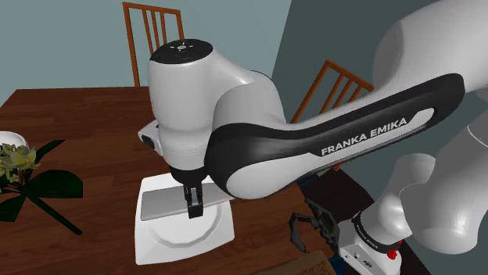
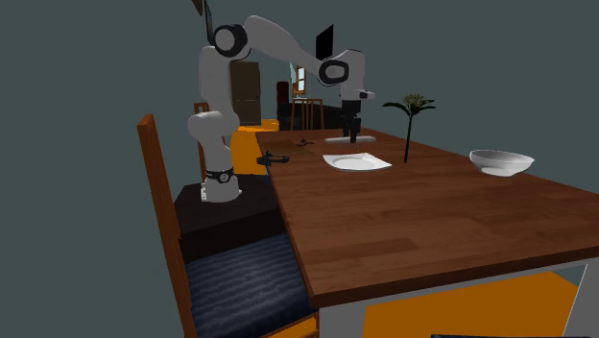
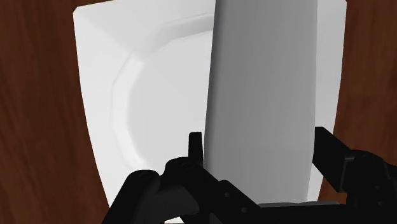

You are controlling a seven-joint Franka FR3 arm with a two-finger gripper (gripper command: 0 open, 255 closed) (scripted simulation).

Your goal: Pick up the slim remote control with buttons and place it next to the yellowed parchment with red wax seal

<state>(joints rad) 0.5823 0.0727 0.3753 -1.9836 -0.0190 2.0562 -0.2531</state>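
Observation:
The remote control (image 3: 264,95) is drawn as a plain grey slim slab with no buttons visible. My gripper (image 3: 261,159) is shut on it, one black finger (image 3: 196,149) against each long side. In the shoulder view the remote (image 1: 164,200) lies level in the gripper (image 1: 194,206), over the far edge of a white square plate (image 1: 184,238). From the second exterior view the gripper (image 2: 352,134) hangs just above the plate (image 2: 357,162). A tan sheet (image 1: 306,267), possibly the parchment, shows at the table's near edge by the stand; I see no seal on it.
The table (image 2: 432,211) is dark wood. On it stand a white bowl (image 2: 501,161) and a dark-leaved plant (image 2: 411,108). A black object (image 1: 309,226) sits at the table edge near the stand. Wooden chairs (image 1: 152,31) stand around the table.

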